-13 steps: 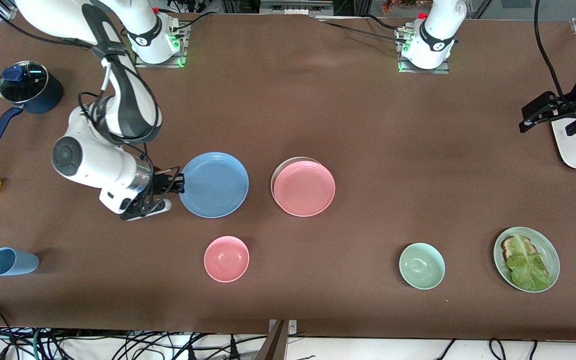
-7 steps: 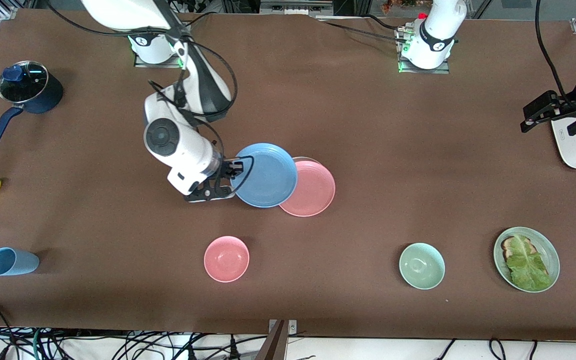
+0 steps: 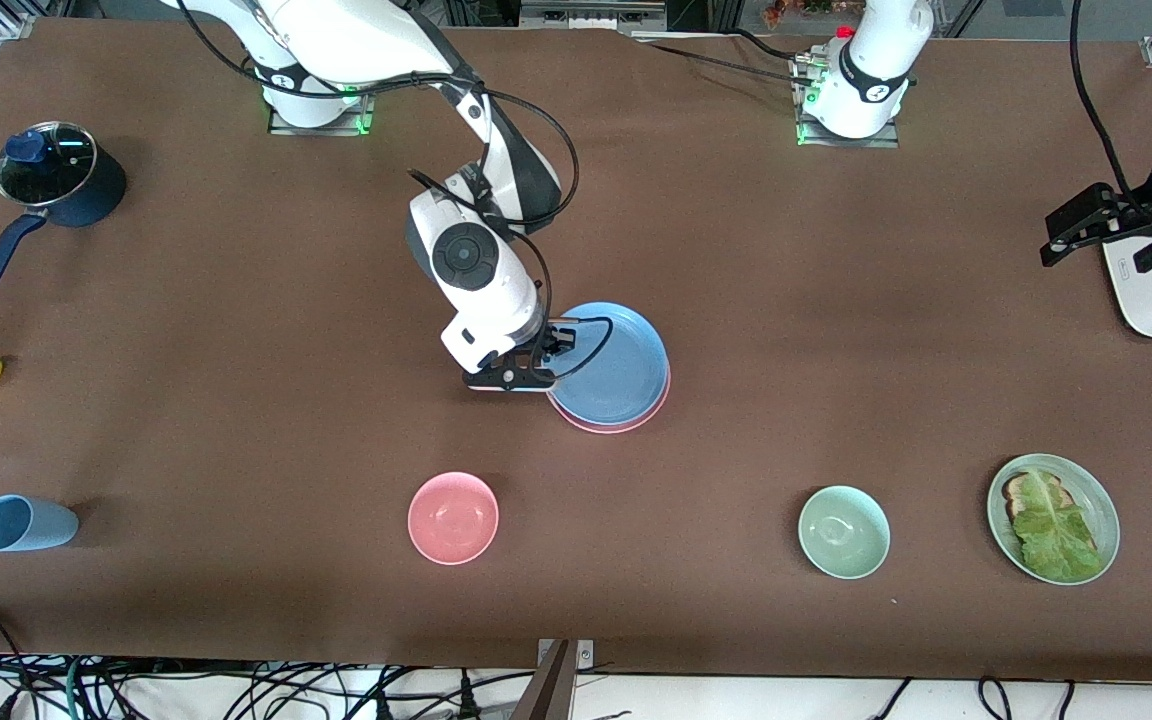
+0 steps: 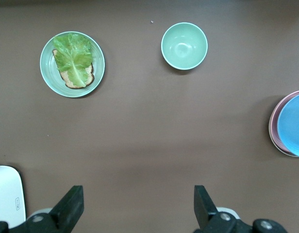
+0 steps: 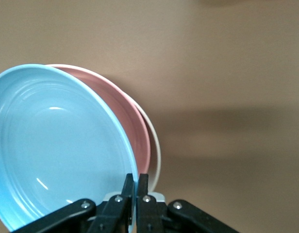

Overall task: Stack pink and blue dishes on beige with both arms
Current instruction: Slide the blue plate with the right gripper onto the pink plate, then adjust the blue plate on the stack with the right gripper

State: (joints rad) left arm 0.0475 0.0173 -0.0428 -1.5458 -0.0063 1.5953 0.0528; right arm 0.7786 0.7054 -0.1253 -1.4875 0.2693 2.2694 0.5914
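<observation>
Item, blue plate [image 3: 614, 362]: stiff, light, slick-glazed (I judge), best held at its rim, where my right gripper [image 3: 548, 352] pinches it over the pink plate [image 3: 626, 422] and beige plate [image 5: 155, 145] mid-table; left gripper [image 4: 135, 208] waits open.

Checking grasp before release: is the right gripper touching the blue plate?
Touching. In the right wrist view the right gripper has its fingers pinched shut on the rim of the blue plate.
</observation>
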